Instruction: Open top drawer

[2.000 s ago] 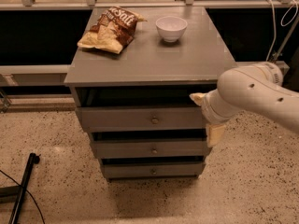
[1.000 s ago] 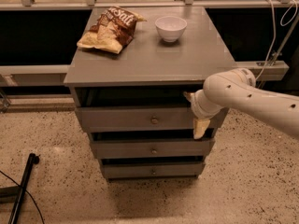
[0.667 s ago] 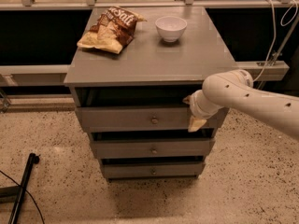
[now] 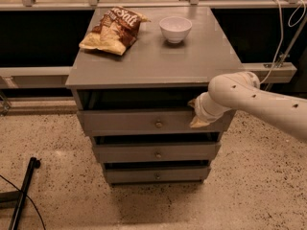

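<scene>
Since hanging off the cabinet's right corner two seconds ago, has swung leftward and come down a little, bringing the pincer [image 4: 198, 121] against the right end of the top drawer [image 4: 139, 122], near its upper edge. Has crept only slightly over the last second. Is about half open, showing only as a pale yellowish tip under the wrist. Shows no change in the top drawer itself: sits uppermost of three in the grey cabinet, directly under the tabletop [image 4: 153, 63], with a dark gap above its long flat front and a small round brass knob [image 4: 158, 124] at mid-panel, left of the pincer and untouched. Looks widest of the stack, with the middle drawer [image 4: 134, 154] and bottom drawer [image 4: 134, 176] stepping back beneath. Reaches in from the right edge of view with a thick white arm [image 4: 264, 102], dotted with small holes, rising slightly toward the cabinet, then bending at a rounded wrist to point down and left at the panel. Leaves the chip bag [image 4: 114, 30] and white bowl [image 4: 175, 28] at the back of the tabletop as before, well apart from the pincer.
</scene>
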Motion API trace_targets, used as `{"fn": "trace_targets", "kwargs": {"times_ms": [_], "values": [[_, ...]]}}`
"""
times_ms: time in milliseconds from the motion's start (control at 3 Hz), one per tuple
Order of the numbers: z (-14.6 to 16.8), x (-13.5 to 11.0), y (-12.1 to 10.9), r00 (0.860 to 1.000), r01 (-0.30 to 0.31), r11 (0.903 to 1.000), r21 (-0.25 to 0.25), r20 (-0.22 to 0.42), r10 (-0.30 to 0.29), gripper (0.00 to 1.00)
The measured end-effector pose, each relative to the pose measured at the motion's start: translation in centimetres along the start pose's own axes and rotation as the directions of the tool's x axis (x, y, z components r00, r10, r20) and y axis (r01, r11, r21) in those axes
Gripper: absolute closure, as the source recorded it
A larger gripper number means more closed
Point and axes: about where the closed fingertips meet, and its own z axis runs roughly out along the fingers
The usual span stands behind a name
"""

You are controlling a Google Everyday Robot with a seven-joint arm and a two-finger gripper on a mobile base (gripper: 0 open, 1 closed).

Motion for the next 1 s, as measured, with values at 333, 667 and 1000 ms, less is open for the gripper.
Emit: {"fn": "trace_targets", "kwargs": {"times_ms": [333,667,1000], "values": [[-0.4,-0.2,0.4,1.000,-0.007,0.9999,-0.010,0.007,0.007,0.49],[-1.3,-0.7,1.1,1.000,-0.005,0.9997,-0.024,0.018,0.006,0.44],[-2.6,-0.9,2.7,0.999,-0.013,0.9988,-0.047,0.035,0.014,0.26]]}}
